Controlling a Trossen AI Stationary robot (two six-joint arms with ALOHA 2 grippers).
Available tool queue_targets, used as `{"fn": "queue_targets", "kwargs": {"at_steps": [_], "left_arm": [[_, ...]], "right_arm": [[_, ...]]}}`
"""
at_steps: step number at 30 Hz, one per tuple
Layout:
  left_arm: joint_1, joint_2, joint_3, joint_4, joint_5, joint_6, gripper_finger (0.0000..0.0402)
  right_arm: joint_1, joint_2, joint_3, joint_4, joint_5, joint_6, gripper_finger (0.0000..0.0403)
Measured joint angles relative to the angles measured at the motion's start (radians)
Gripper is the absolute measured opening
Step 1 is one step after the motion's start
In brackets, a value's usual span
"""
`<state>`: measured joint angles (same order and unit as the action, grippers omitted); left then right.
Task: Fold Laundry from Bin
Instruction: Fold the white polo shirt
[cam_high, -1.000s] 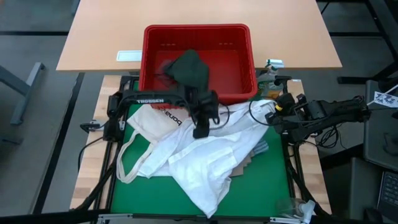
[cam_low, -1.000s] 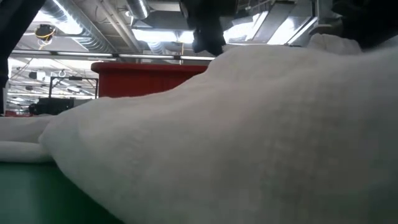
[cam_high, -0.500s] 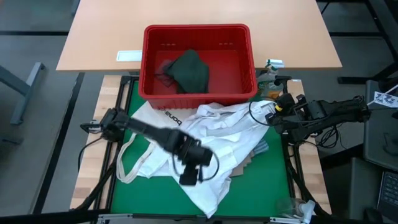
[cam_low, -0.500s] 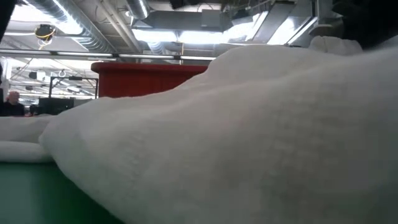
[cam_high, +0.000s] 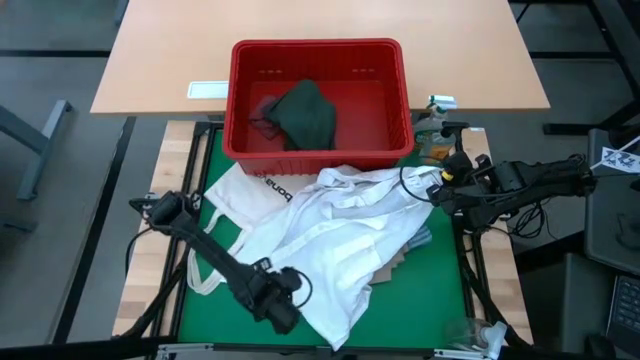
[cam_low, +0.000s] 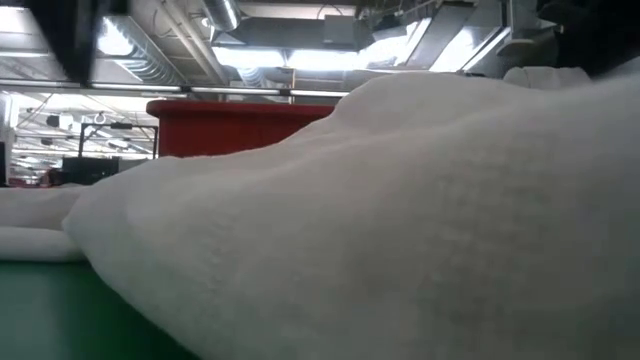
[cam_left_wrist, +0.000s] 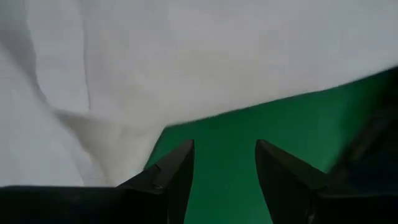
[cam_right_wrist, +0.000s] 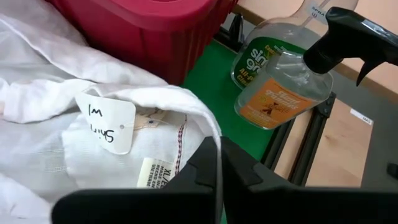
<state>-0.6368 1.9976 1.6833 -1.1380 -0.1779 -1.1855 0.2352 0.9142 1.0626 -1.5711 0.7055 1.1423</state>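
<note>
Overhead: white shirt sprawls on green mat before red bin holding dark top. Left gripper sits at shirt's near edge.

Left wrist: fingers spread over mat.

Right wrist: right gripper pressed together at shirt collar beside spray bottle.

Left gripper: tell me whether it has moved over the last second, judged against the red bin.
Yes. The left gripper has swung away from the bin to the white shirt's near edge, fingers open over the green mat.
</note>
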Motion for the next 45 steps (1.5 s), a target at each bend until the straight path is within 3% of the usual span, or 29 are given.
{"fn": "queue_targets", "kwargs": {"at_steps": [5,11,17,21,27,33,45], "left_arm": [[-0.02,0.0,-0.138,0.071,-0.051,-0.044,0.0165],[0.004,0.0,-0.309,0.155,-0.044,-0.142,0.0165],[0.05,-0.009,-0.414,0.247,-0.026,-0.139,0.0159],[0.074,-0.008,-0.415,0.25,-0.022,-0.076,0.0121],[0.08,-0.007,-0.417,0.237,-0.052,-0.055,0.002],[0.086,0.006,-0.33,0.129,-0.04,-0.005,0.0005],[0.121,0.001,0.026,-0.441,-0.044,0.069,0.0002]], "right_arm": [[0.0,0.0,0.0,0.0,0.0,0.0,0.0005],[0.0,0.0,0.0,0.0,0.0,0.0,0.0005],[0.0,0.0,0.0,0.001,0.0,-0.028,0.0005],[0.0,0.0,0.0,0.001,0.0,-0.029,0.0005],[0.0,0.0,0.0,0.001,0.0,-0.029,0.0005],[0.0,0.0,0.0,0.002,0.0,-0.029,0.0005],[0.0,0.0,0.0,0.002,0.0,-0.029,0.0005]]}}
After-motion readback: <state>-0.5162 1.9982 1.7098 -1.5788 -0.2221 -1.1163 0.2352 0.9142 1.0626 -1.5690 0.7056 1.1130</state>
